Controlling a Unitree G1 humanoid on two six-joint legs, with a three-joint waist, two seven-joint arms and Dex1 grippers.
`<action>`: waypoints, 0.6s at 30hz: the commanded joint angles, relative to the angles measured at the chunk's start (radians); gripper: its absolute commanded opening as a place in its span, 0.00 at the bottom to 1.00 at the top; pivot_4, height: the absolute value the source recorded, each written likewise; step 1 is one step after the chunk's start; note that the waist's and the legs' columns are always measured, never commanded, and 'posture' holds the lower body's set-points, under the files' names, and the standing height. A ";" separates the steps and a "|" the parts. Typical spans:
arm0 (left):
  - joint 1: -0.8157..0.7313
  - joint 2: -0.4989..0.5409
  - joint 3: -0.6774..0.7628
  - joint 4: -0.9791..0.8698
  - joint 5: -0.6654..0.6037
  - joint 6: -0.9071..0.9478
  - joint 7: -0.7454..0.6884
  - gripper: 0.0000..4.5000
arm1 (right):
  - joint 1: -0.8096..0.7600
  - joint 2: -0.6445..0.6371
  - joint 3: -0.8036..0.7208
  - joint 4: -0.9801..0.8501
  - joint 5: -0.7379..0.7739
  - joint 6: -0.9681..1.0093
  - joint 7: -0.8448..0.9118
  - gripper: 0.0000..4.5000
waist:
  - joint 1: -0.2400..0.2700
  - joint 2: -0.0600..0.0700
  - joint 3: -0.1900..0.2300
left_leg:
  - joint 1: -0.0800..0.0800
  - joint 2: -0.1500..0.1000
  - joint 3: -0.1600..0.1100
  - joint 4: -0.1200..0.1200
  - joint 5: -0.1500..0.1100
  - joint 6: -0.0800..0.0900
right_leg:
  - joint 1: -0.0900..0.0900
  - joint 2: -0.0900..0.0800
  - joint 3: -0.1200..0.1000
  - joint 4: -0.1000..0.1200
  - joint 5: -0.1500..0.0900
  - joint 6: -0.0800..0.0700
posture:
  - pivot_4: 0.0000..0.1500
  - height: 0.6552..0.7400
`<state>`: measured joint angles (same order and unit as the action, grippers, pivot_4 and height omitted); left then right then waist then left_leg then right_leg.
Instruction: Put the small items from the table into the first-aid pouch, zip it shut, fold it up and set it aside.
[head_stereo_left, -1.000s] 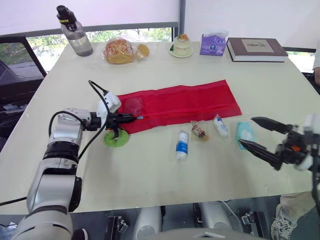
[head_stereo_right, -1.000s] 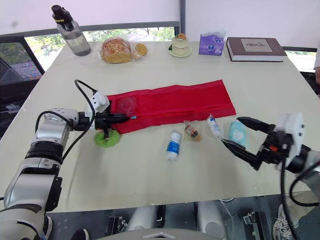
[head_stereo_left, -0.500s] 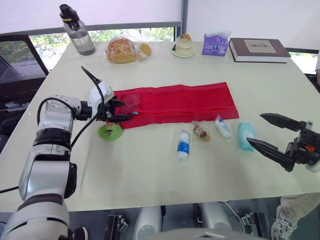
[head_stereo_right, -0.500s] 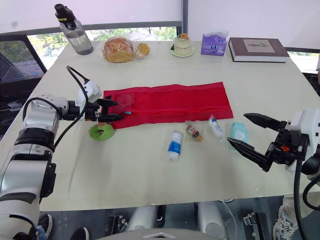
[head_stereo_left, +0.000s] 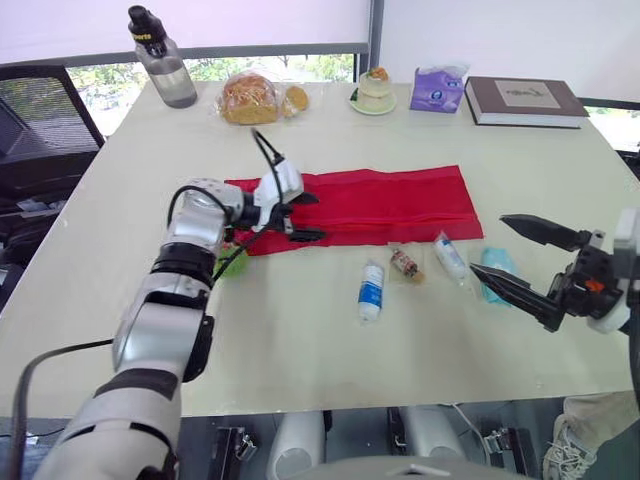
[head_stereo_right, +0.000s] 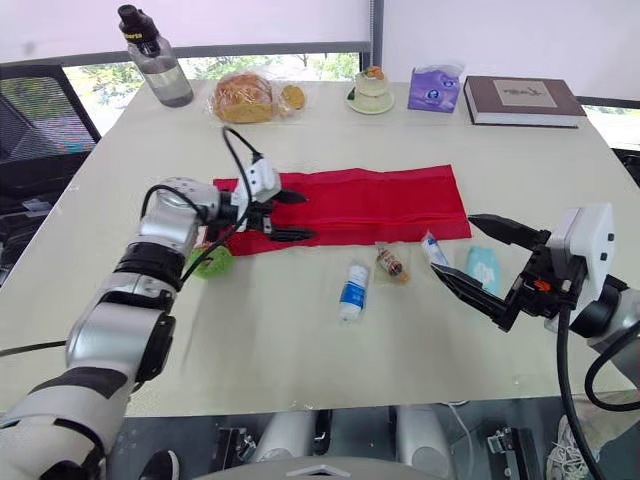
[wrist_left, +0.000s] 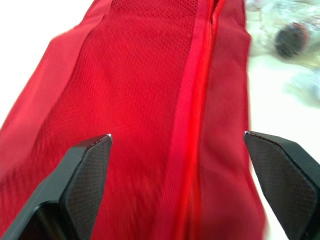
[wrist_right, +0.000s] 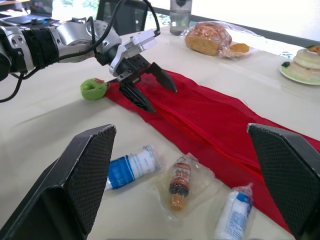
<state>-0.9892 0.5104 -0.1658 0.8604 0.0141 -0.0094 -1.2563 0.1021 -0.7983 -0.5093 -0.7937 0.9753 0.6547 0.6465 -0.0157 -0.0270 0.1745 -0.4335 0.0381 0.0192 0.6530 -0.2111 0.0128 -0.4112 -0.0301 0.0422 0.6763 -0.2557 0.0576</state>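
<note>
Red mesh pouch (head_stereo_left: 400, 200) runs nine-to-three; your left gripper (head_stereo_left: 320, 216) gapes over its nine o'clock end. Right gripper (head_stereo_left: 488, 244), also spread, sits nearest the flat teal packet (head_stereo_left: 496, 262).

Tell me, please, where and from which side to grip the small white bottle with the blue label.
Probably the labelled middle of the white bottle, from straight above. It lies on its side on the table, apart from its neighbours, so both long sides are free.
</note>
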 joint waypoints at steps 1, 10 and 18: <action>-0.055 -0.034 -0.016 0.047 0.034 -0.051 0.047 0.99 | 0.009 0.002 -0.026 -0.073 0.044 -0.022 -0.034 1.00 | 0.000 0.000 0.000 | 0.000 0.000 0.000 0.000 0.000 0.000 | 0.000 0.000 0.000 0.000 0.000 0.000 | 1.00 0.98; -0.125 -0.076 -0.049 0.221 0.117 -0.197 0.117 0.91 | 0.108 -0.006 -0.103 -0.140 0.077 -0.039 -0.085 1.00 | 0.002 0.000 0.000 | 0.000 0.000 0.000 0.000 0.000 0.000 | 0.000 0.000 0.001 0.000 0.000 0.000 | 1.00 0.98; -0.143 -0.097 -0.043 0.285 0.136 -0.239 0.141 0.13 | 0.146 -0.012 -0.131 -0.139 0.080 -0.062 -0.084 1.00 | 0.004 0.000 0.000 | 0.000 0.000 0.000 0.001 0.000 0.000 | 0.000 0.000 0.001 0.000 0.000 0.000 | 1.00 0.98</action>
<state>-1.0988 0.4169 -0.2169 1.1406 0.1478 -0.2267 -1.1267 0.2450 -0.7993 -0.6030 -0.9076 1.0402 0.6200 0.5608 -0.0118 -0.0274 0.1745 -0.4335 0.0378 0.0191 0.6535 -0.2110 0.0128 -0.4109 -0.0298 0.0428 0.6767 -0.2556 0.0578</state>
